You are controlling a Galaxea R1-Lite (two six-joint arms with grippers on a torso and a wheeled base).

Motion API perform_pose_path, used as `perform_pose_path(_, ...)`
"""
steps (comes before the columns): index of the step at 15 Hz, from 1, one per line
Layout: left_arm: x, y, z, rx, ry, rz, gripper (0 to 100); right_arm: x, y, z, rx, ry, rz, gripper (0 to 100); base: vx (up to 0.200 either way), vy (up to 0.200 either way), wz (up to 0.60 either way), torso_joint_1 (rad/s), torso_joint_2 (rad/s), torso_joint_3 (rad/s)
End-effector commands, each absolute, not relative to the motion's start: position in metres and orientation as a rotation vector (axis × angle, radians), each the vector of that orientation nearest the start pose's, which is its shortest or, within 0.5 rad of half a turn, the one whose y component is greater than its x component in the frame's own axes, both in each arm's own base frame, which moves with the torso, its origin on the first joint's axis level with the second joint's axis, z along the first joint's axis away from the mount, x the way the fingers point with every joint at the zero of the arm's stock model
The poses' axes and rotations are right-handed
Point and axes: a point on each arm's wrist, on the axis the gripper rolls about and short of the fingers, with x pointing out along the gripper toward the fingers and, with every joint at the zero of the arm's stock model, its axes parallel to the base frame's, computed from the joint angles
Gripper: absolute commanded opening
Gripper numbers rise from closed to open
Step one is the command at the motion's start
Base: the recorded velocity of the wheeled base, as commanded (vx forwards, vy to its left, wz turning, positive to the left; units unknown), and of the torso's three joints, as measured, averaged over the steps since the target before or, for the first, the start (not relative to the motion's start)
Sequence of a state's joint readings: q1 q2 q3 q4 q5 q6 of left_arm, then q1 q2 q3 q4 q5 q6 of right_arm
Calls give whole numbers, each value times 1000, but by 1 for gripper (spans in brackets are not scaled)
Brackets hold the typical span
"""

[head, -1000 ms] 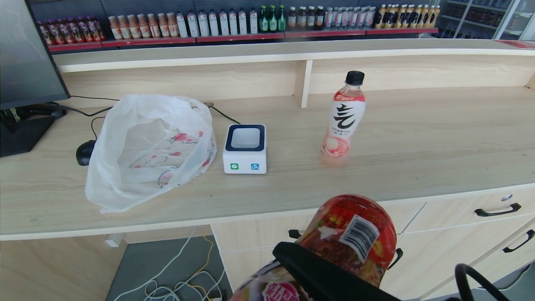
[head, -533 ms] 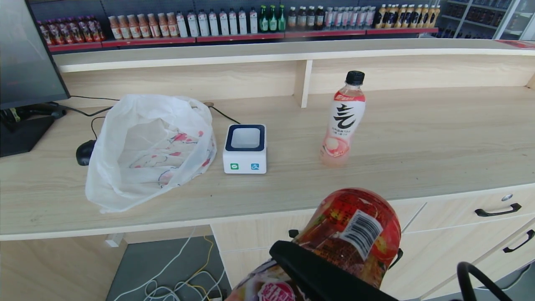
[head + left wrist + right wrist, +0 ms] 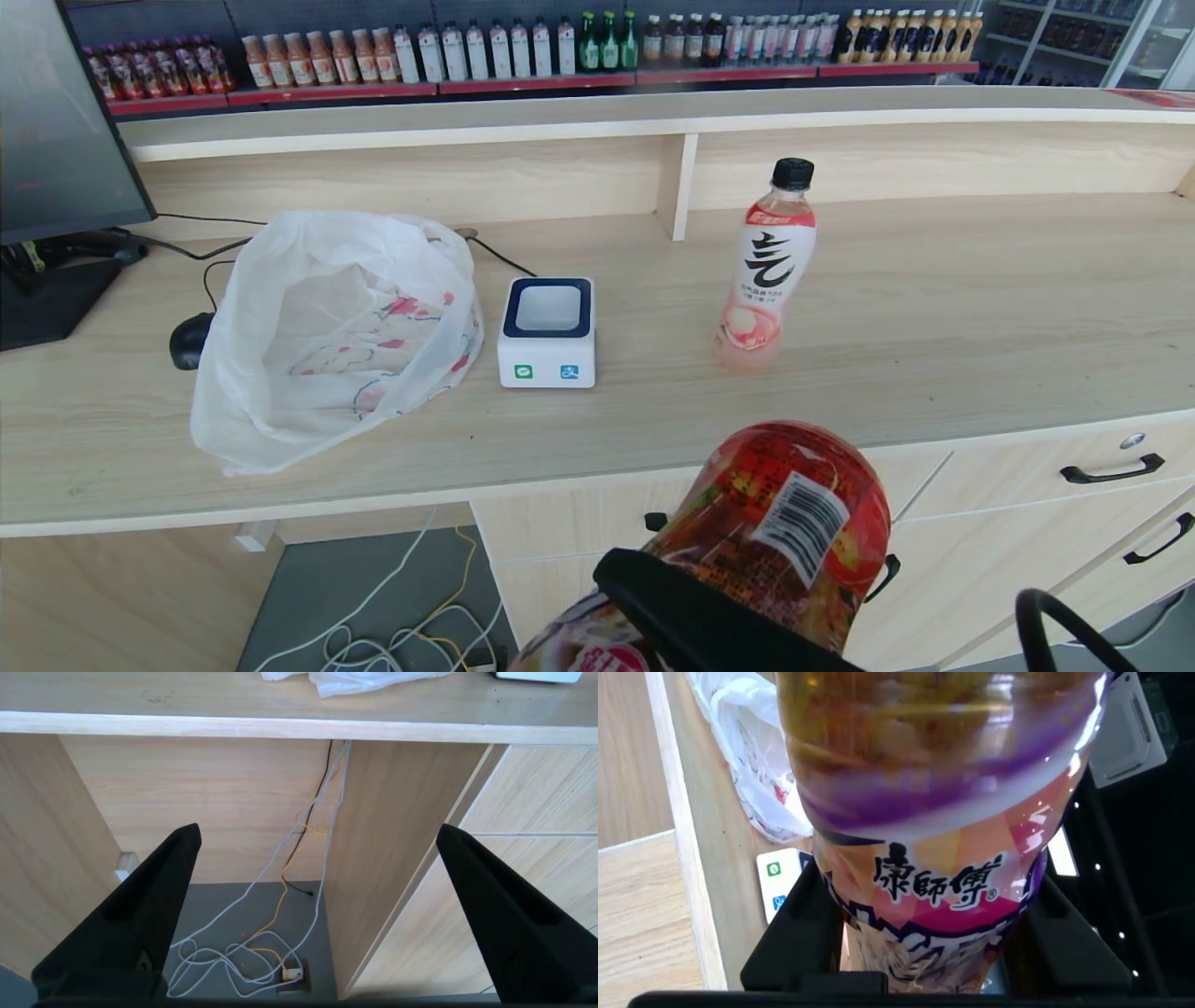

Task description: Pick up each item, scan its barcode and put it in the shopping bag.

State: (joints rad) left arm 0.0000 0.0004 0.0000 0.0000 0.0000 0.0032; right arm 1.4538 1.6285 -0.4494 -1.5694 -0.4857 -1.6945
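Note:
My right gripper (image 3: 719,597) is shut on a red-labelled drink bottle (image 3: 784,523), held tilted in front of the counter's front edge with its barcode facing up. In the right wrist view the same bottle (image 3: 934,812) sits between the black fingers (image 3: 799,943). A white scanner box (image 3: 547,329) stands mid-counter. To its left lies an open white shopping bag (image 3: 327,327) with printed packaging inside. A pink drink bottle (image 3: 767,271) stands upright right of the scanner. My left gripper (image 3: 318,924) hangs open below the counter's edge, holding nothing.
A monitor (image 3: 65,121) and a black mouse (image 3: 189,341) occupy the counter's left end. A raised ledge (image 3: 653,121) runs along the back. Drawers with black handles (image 3: 1111,471) sit under the counter at the right; loose cables (image 3: 271,943) lie on the floor.
The held red bottle has stayed in place. Everything on the counter stays where it was.

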Motion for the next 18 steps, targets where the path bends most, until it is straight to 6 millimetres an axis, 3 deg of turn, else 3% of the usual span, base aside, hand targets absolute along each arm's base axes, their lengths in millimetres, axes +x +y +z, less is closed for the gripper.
perform_pose_path(1, -23, 0, 76, 3, 2, 0, 100, 39, 244, 204, -1214, -927, 494, 0, 0, 0, 0, 0, 0, 0)
perform_pose_path(10, -23, 0, 76, 3, 2, 0, 100, 40, 244, 206, -1134, -892, 522, 0, 0, 0, 0, 0, 0, 0)
perform_pose_path(18, -23, 0, 75, 3, 0, 0, 100, 44, 244, 205, -728, -683, 635, 0, 0, 0, 0, 0, 0, 0)
